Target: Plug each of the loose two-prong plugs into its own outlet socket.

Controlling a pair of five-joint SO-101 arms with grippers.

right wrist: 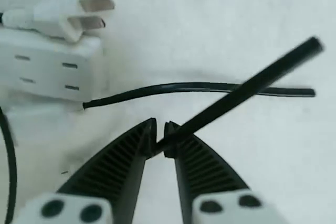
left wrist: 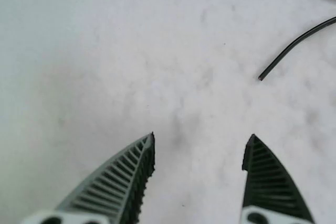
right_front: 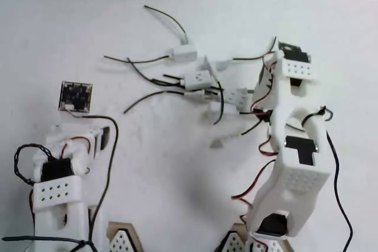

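My right gripper is shut on a thin black wire that slants up past its fingertips. Just beyond it lies a white outlet block with empty slots, and a white two-prong plug rests at its far edge, prongs bare. In the high view several white outlet blocks and black wires cluster at the table's middle, beside the right arm. A white plug below them is on the wire my right gripper holds. My left gripper stands open over bare table, with a wire end ahead of it.
A small dark square board lies on the white table just beyond the left arm. A second black wire lies flat across the table in front of the right gripper. Red and black arm cables hang near the outlets.
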